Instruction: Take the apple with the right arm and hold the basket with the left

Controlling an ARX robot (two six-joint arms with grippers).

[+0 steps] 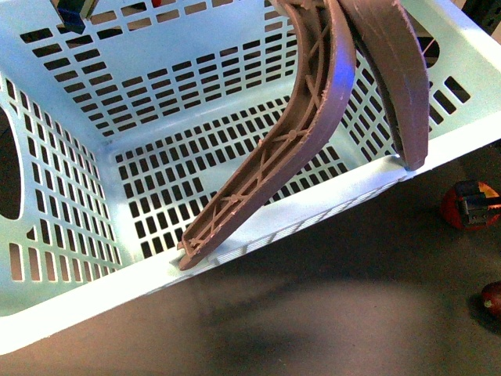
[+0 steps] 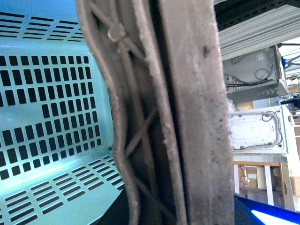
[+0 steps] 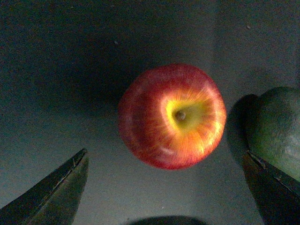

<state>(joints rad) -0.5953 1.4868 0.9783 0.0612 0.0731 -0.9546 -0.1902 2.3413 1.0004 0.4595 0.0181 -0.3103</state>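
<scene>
The apple (image 3: 172,116) rests on the dark table (image 3: 56,70), stem dimple facing the camera, untouched ahead of the wide-open right end effector (image 3: 165,153); a green fruit (image 3: 276,131) lies just beside it.

a dark, matte table (image 1: 313,305) runs across the lower part of the front view, with a paler sheen near its middle. a small dark maroon fruit (image 1: 493,298) lies on it at the far right, cut off by the edge. the right wrist view shows a dull green rounded fruit (image 3: 276,131) resting on the same dark surface. in the left wrist view, a white boxy appliance (image 2: 255,129) sits atop a pale wooden frame (image 2: 262,178), a grey machine with cables (image 2: 255,75) above it and ribbed panels (image 2: 262,28) higher up. a bright blue strip runs along the bottom right edge.
</scene>
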